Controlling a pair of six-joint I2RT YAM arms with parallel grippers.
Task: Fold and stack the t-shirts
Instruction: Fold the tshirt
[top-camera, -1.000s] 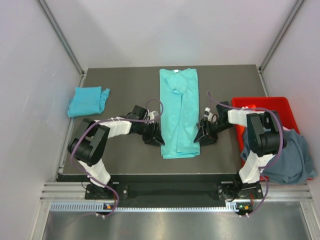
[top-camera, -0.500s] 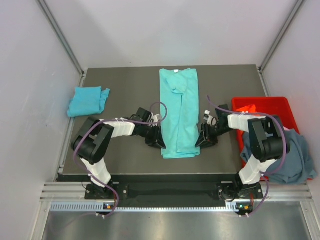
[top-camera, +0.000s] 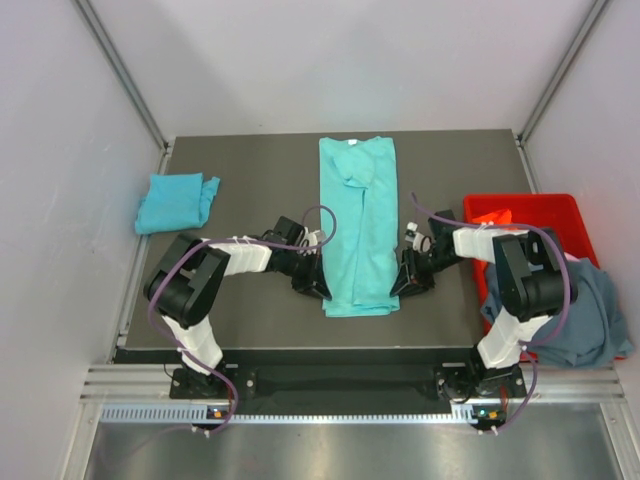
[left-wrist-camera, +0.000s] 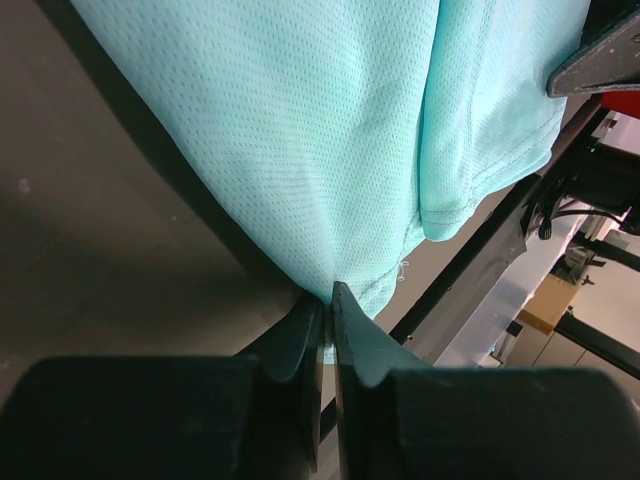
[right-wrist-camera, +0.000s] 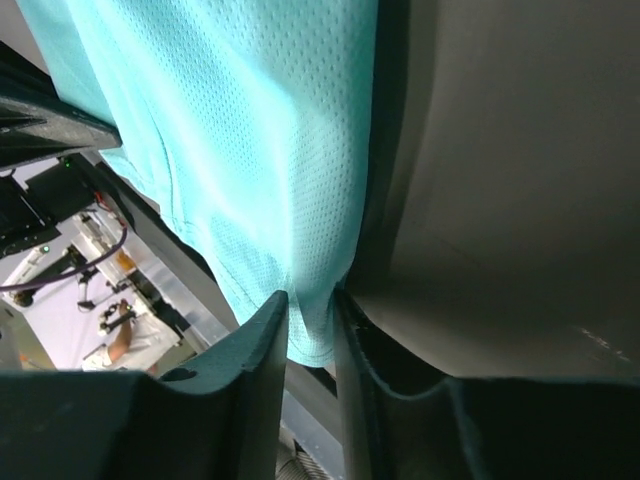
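Left end effector, right end effector pinch mint-teal t-shirt; collar far.

Even, bright light falls from above on my dark grey table; shadows are faint and soft; at my left wrist my black fingers blur, the mint-teal mesh t-shirt sharp, its shadow dark beside it; past my right wrist, white glare.
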